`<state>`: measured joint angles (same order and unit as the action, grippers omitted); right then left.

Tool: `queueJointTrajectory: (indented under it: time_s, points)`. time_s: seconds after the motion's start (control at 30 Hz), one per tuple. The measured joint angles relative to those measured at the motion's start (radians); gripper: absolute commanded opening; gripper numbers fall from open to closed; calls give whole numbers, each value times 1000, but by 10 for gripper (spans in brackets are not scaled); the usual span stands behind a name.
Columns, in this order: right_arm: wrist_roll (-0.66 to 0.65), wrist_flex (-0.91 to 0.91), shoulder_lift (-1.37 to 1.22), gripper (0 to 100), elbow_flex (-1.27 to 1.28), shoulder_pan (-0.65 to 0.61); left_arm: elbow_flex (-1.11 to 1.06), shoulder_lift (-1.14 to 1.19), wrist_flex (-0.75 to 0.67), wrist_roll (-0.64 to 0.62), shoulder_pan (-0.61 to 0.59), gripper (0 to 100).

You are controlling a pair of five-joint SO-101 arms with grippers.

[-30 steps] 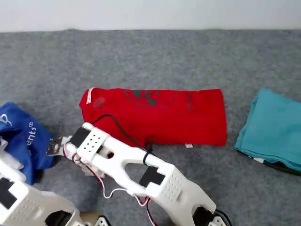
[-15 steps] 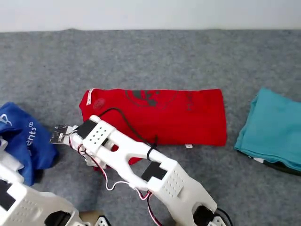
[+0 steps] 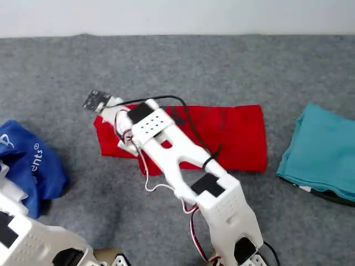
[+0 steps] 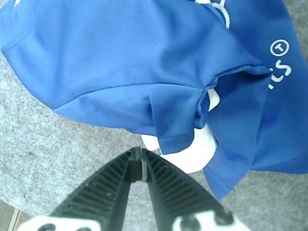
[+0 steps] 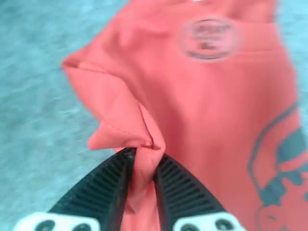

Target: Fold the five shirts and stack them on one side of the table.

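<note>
Red shirt (image 3: 222, 138) flat across the middle of the bench (image 3: 183, 66) in the high view, already narrowed to a long band, left end under the right arm (image 3: 166, 149). A second ago parked at the band's near left corner; since swung up and inward over the left end, taking a pinch of that corner along. Reads as the start of a fold, near edge toward far, with most of the band not yet doubled. Teal shirt (image 3: 321, 149) folded at the right edge on something dark, likely the stack. Blue shirt (image 3: 28, 160) crumpled at the left, unmoved.

Left wrist view: left gripper (image 4: 140, 161) fully closed on nothing, well above bare bench beside the blue cloth. White lettering (image 4: 281, 60) with a small circled mark on that cloth, left unread. White scrap (image 4: 192, 154) poking out from under the hem, nature unclear.

Right wrist view: right gripper (image 5: 142, 154) clamped on a ridge of red cloth, drawn up into a peak. Round pale emblem (image 5: 209, 36) and part of a dark graphic (image 5: 279, 163) on the shirt, both too blurred to read.
</note>
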<state>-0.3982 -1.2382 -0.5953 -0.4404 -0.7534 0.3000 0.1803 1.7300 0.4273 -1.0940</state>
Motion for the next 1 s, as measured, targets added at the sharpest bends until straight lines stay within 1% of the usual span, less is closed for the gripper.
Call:
queueJointTrajectory:
  time_s: [0.1, 0.3, 0.37, 0.47, 0.53, 0.83, 0.9, 1.0]
  points:
    - [0, 32, 0, 10, 0, 8, 0, 0, 0, 0, 0, 6]
    - [-100, 55, 0, 13, 0, 11, 0, 0, 0, 0, 0, 6]
    - [-124, 55, 0, 41, 0, 11, 0, 0, 0, 0, 0, 6]
    - [-137, 55, 0, 120, 0, 26, 0, 0, 0, 0, 0, 6]
    - [-138, 64, 0, 146, 0, 46, 0, 0, 0, 0, 0, 6]
    - [-140, 227, -34, 145, 0, 186, 0, 0, 0, 0, 0, 6]
    - [-140, 222, -43, 145, -8, 204, 0, 0, 0, 0, 0, 6]
    - [-140, 149, -43, 144, -87, 204, 0, 0, 0, 0, 0, 6]
